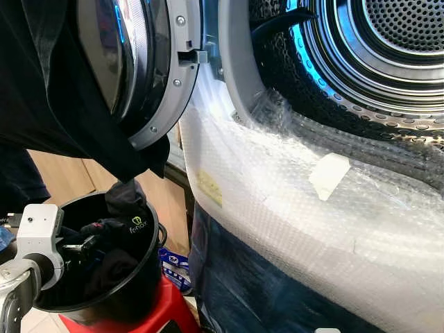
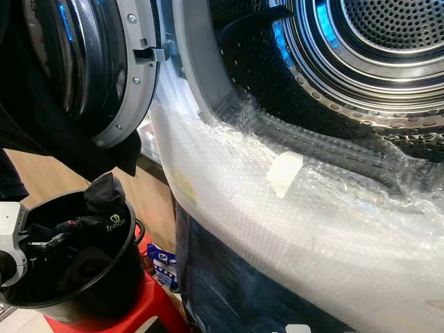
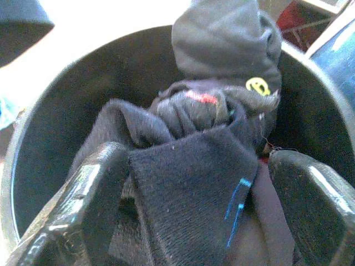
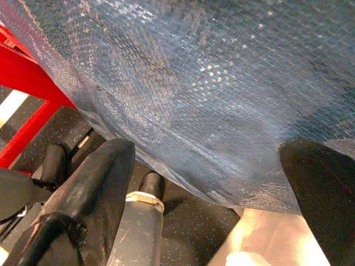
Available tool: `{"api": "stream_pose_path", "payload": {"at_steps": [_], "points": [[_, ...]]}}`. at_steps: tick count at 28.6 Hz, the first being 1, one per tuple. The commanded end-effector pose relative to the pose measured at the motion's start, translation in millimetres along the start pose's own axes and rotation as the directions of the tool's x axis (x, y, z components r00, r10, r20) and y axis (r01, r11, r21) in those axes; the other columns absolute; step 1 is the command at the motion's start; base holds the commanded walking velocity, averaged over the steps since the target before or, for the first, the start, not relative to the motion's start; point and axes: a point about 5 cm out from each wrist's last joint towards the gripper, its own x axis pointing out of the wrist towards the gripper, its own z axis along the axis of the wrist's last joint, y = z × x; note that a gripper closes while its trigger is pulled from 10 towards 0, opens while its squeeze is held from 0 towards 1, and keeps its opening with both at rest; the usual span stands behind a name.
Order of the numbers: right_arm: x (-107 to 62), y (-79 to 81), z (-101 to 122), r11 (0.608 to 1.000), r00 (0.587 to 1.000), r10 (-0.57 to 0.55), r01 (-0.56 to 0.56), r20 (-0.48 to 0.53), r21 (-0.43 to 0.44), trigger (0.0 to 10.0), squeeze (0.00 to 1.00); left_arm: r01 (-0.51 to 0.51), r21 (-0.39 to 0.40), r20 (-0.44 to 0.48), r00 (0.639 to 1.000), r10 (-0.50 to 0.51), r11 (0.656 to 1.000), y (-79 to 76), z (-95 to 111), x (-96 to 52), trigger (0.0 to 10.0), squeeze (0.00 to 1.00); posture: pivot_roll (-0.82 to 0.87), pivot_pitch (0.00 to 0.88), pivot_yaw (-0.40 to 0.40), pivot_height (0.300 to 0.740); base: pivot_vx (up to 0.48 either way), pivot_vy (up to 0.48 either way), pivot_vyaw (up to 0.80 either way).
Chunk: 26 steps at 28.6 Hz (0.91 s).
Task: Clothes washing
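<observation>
I am reaching my left gripper [image 3: 188, 183], fingers spread around dark clothes [image 3: 194, 166], into the black bucket [image 1: 149, 277] at seven o'clock of the open drum [image 1: 388, 41]; right gripper [image 4: 205, 183] hanging open, idle.

The left arm [image 1: 15, 277] is silver metal, ending in a boxy white wrist housing [image 1: 38, 225] with small dark screws. The left claw [image 3: 188, 221] has thick, glossy black fingers [image 3: 83, 205] (scuffed, with pale glints). The right claw [image 4: 205, 183] looks alike.
</observation>
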Motion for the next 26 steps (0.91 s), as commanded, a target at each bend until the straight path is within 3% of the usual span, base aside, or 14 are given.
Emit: {"api": "stream_pose_path", "payload": {"at_steps": [1,12,13,26], "points": [[-0.2,0.4,0,1.0,1.0,0.007,-0.007,0.002,-0.016,10.0,0.0,-0.037,-0.01,-0.06,0.998,0.037,0.999,3.0,-12,2.4,10.0,0.0,0.24,0.0,-0.006,0.74,0.0,0.0,0.0],[0.3,2.5,1,0.999,1.0,0.017,-0.017,0.005,-0.03,10.0,0.0,-0.021,-0.009,-0.055,0.998,0.021,1.0,-0.1,-12,3.2,10.0,0.0,0.25,0.0,-0.006,0.74,0.0,0.0,0.0],[0.5,3.0,2,0.999,1.0,0.019,-0.019,0.006,-0.032,10.0,0.0,-0.009,-0.002,-0.063,0.998,0.008,1.0,-1.8,-14,3.6,0.0,0.0,0.25,0.0,-0.005,0.74,0.0,0.0,0.0],[0.3,2.2,1,0.999,1.0,0.016,-0.016,0.008,-0.032,10.0,0.0,0.036,0.009,-0.07,0.997,-0.035,0.999,-11.4,-16,5.7,0.0,0.0,0.24,0.0,-0.008,0.74,0.0,0.0,0.0]]}}
